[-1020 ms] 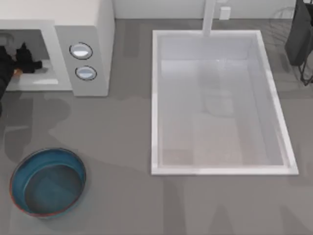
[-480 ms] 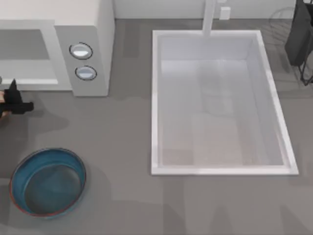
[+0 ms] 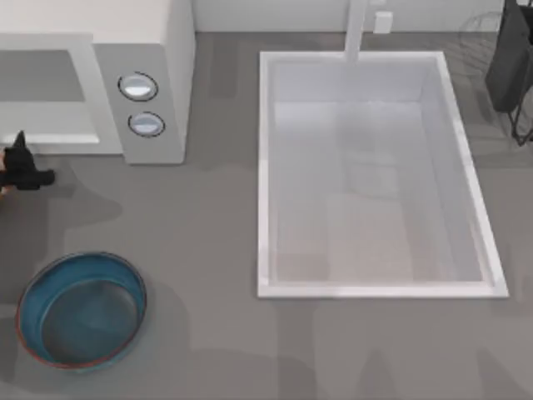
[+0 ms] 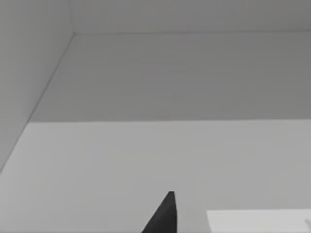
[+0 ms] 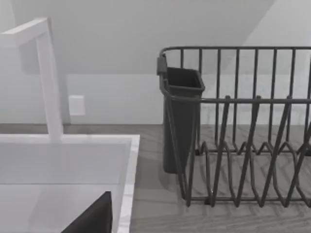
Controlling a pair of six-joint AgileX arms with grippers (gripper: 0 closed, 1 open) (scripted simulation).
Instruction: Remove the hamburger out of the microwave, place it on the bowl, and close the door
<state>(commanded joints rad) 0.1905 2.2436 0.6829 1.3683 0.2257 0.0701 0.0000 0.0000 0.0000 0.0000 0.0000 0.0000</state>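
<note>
The off-white microwave [image 3: 141, 50] stands at the table's far left with its cavity [image 3: 42, 100] open; the door is out of view. My left gripper [image 3: 21, 171] hangs just in front of the cavity at the picture's left edge. It is shut on the hamburger, of which a small tan sliver [image 3: 2, 190] shows beside the black fingers. The left wrist view looks at pale walls past one black fingertip [image 4: 163, 218]. The teal bowl [image 3: 82, 310] with its reddish rim sits on the table nearer the front, below the gripper. My right arm [image 3: 510, 58] is parked at the far right.
A large white sink basin [image 3: 375, 287] with a faucet [image 3: 356, 29] takes up the table's middle and right. A dark wire dish rack [image 5: 243, 145] with a cutlery cup [image 5: 182, 116] stands at the far right. Two silver-rimmed knobs [image 3: 138, 87] face the table.
My left gripper has come out of the microwave cavity with the hamburger and now hovers over the table in front of it. The right arm has not moved.
</note>
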